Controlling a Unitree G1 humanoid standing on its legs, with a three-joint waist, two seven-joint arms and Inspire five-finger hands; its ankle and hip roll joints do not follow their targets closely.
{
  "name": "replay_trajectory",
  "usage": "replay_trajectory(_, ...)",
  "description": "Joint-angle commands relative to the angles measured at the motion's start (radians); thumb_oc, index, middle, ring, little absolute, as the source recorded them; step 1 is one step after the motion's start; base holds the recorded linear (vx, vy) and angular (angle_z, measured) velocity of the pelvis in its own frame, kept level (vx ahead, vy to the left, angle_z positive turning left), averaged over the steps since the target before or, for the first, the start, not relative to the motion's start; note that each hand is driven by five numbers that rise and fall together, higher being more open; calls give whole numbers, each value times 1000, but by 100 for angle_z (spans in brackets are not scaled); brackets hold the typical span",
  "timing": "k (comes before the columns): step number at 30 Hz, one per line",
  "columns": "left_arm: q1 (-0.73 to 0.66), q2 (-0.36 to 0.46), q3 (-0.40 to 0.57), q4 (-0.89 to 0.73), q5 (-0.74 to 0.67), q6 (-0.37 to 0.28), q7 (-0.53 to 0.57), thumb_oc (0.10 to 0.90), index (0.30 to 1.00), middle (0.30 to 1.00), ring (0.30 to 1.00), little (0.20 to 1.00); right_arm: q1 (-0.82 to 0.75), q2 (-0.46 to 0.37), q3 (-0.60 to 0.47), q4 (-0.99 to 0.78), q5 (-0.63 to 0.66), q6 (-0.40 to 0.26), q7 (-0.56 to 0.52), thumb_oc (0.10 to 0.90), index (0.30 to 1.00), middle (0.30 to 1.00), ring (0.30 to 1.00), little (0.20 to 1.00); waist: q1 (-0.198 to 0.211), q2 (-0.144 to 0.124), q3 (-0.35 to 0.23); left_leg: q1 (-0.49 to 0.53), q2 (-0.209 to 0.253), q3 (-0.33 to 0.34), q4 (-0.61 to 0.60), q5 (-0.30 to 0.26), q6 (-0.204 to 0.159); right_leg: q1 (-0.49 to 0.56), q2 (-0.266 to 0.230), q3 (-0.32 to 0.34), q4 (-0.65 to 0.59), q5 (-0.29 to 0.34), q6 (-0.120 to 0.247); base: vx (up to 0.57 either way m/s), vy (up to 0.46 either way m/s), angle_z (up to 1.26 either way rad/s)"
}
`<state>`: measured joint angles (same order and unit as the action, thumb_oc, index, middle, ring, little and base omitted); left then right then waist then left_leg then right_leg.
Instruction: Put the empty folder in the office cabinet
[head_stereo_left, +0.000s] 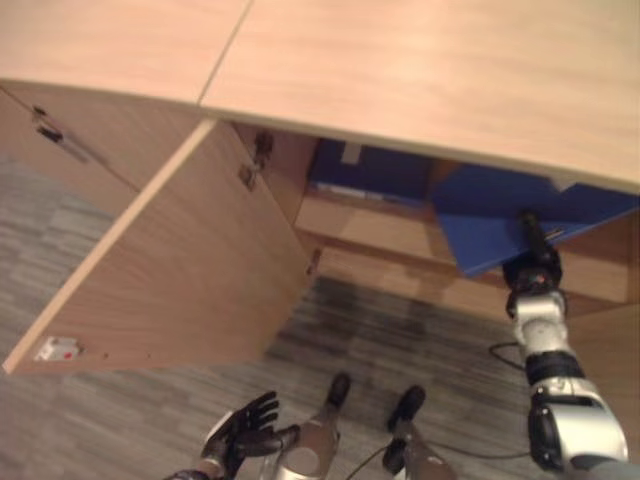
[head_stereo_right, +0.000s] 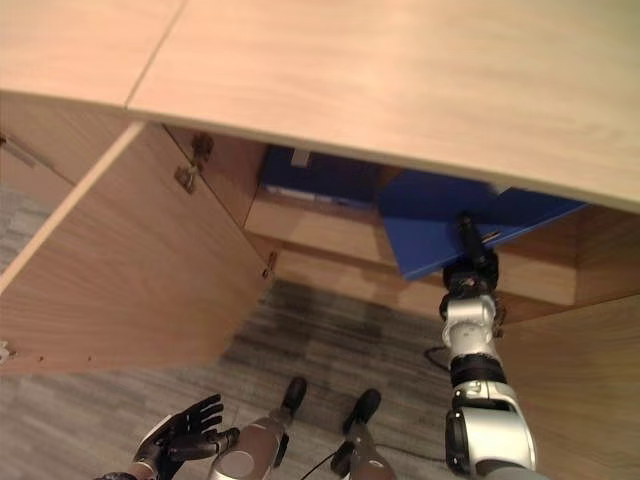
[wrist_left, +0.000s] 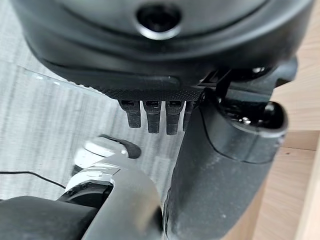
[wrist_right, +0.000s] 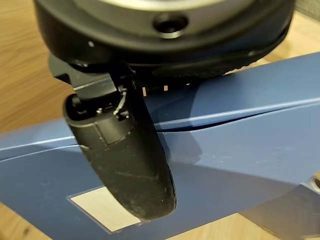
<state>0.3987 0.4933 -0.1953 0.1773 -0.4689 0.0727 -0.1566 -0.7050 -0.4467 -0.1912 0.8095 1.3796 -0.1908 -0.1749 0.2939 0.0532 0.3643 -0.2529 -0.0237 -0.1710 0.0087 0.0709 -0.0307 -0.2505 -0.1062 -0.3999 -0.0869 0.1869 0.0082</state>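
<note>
Blue folder (head_stereo_left: 500, 225) under right hand (head_stereo_left: 535, 262)

blue folder (head_stereo_left: 500, 225), tilted, inside open cabinet (head_stereo_left: 180, 270)

Right arm stretched forward and up from the lower right, wrist straight, right hand (head_stereo_left: 533, 262) reaching in under the wooden top. Thumb (wrist_right: 131, 165) pressed flat along a blue surface in the right wrist view, fingers hidden beneath it, so probably gripping, though not possible to confirm. Left arm kept low at the lower left, left hand (head_stereo_right: 182, 428) hanging free with palm turned inward, fingers (wrist_left: 153, 117) wide open and touching nothing.
</note>
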Motion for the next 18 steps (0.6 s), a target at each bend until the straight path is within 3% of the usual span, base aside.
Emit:
replay_trajectory(1, 59, 102, -62, -46, -10, -17, -21, 800, 900, 900, 900, 900, -123, -104, 7, -96, 60, -128, 64, 400, 300, 300, 300, 300, -1, -38, -50, -85, -19, -21, 55, -70, -5, 35, -90, 39, 97, -151, 124, 0, 0, 0)
replay_trajectory(2, 55, 104, -69, -48, -12, -16, -20, 800, 900, 900, 900, 900, -135, -107, 0, -104, 76, -140, 68, 400, 300, 300, 300, 300, -2, -36, -52, -92, -18, -26, 65, -96, -6, 29, -87, 54, 107, -175, 128, 39, -21, 2)
replay_trajectory(6, 41, 116, -92, -50, -13, -20, -20, 800, 900, 900, 900, 900, -208, -144, -8, -98, 134, -189, 77, 400, 300, 300, 300, 300, 2, -20, -39, -148, -27, -24, 108, -107, -7, -34, -103, 61, 157, -191, 126, -26, 18, 3)
replay_trajectory(13, 24, 141, -121, -60, -11, -22, -7, 800, 900, 900, 900, 900, -334, -199, 23, -103, 185, -254, 73, 400, 300, 300, 300, 300, 5, -7, -39, -200, -33, -23, 119, -106, -10, -103, -113, 78, 195, -206, 122, -20, 7, 0)
replay_trajectory(18, 8, 152, -134, -68, -5, -18, 7, 800, 900, 900, 900, 900, -383, -195, 20, -131, 196, -305, 59, 400, 300, 300, 300, 300, 3, -5, -39, -196, -24, -26, 97, -97, -10, -111, -109, 82, 192, -206, 121, 9, -14, 0)
